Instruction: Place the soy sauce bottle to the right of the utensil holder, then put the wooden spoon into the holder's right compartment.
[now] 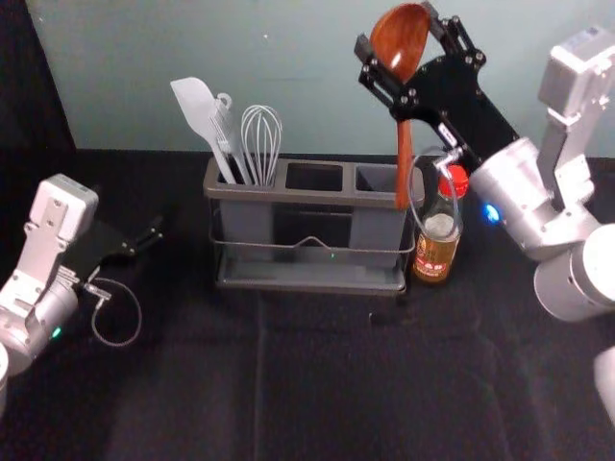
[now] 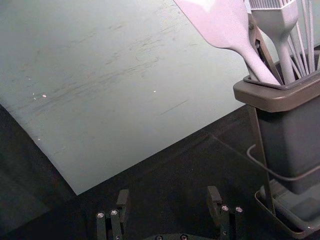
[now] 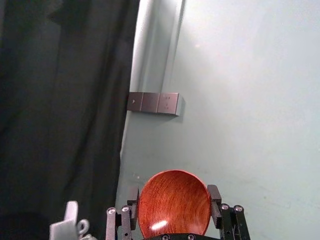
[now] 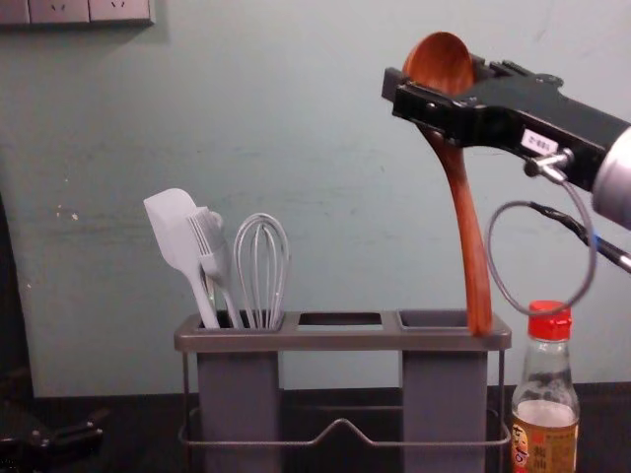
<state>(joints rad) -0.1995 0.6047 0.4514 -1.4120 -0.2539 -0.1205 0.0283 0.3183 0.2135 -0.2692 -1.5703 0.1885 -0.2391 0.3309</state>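
Left gripper [image 1: 146, 240] out left, jaws apart; there's the utensil holder [image 1: 312, 197]; over its right end, the right gripper [image 1: 396, 31], jaws clamped on the wooden spoon's [image 1: 404, 158] bowl; soy sauce bottle [image 1: 437, 248] standing just beside, on the right.

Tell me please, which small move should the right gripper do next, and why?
Probably the right gripper should shift the wooden spoon slightly left and away from the body before lowering: in head and chest views, its handle tip overlaps the holder's front rim, near the right end, rather than the right compartment's opening.
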